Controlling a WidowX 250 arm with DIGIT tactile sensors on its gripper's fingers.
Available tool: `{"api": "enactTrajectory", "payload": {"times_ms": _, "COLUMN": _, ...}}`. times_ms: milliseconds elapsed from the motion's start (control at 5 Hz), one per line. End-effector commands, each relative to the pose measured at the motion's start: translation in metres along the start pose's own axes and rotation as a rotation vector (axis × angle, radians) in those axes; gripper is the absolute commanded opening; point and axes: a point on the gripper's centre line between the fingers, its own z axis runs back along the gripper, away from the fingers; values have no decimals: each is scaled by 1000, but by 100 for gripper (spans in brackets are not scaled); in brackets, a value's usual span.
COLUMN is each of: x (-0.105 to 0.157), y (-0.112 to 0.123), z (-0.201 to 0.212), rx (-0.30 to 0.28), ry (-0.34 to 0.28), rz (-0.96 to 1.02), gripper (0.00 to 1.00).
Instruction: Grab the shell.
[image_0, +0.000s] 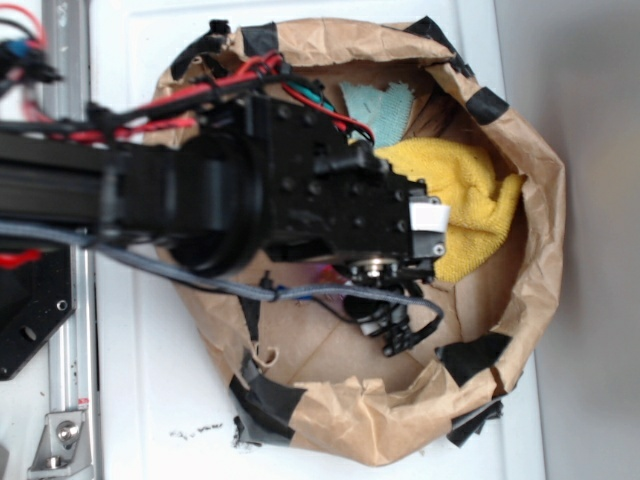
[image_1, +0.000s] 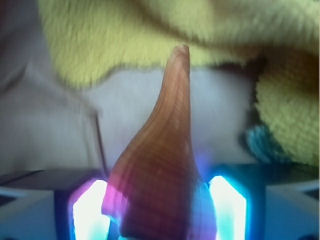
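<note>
In the wrist view the orange-brown ribbed shell (image_1: 160, 170) stands between my gripper's (image_1: 159, 212) two glowing pads, its thin point toward the yellow cloth (image_1: 150, 35). The left pad (image_1: 90, 212) and the right pad (image_1: 227, 207) press close against the shell's bulbous body, so the gripper looks shut on it. In the exterior view the gripper (image_0: 395, 322) reaches down inside the brown paper bag (image_0: 535, 170), and the arm hides the shell.
The yellow cloth (image_0: 470, 200) lies against the bag's right wall, with a teal cloth (image_0: 380, 105) behind it. The bag's crumpled, black-taped rim rings the gripper. The bag floor (image_0: 330, 350) is brown paper. A teal scrap (image_1: 260, 142) peeks from under the yellow cloth.
</note>
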Motion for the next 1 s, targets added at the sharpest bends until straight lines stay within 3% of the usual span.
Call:
{"api": "enactTrajectory", "payload": {"times_ms": 0, "x": 1, "y": 7, "z": 120, "rx": -102, "ry": -181, "rz": -325, "gripper": 0}}
{"api": "enactTrajectory", "payload": {"times_ms": 200, "x": -9, "y": -4, "z": 154, "rx": 18, "ry": -180, "rz": -428, "gripper": 0}}
{"api": "enactTrajectory", "payload": {"times_ms": 400, "x": 0, "y": -13, "z": 150, "rx": 42, "ry": -164, "rz": -477, "gripper": 0}}
{"api": "enactTrajectory", "payload": {"times_ms": 600, "x": 7, "y": -11, "z": 149, "rx": 31, "ry": -154, "rz": -481, "gripper": 0}}
{"api": "enactTrajectory", "payload": {"times_ms": 800, "x": 7, "y": -11, "z": 143, "rx": 50, "ry": -171, "rz": -474, "gripper": 0}}
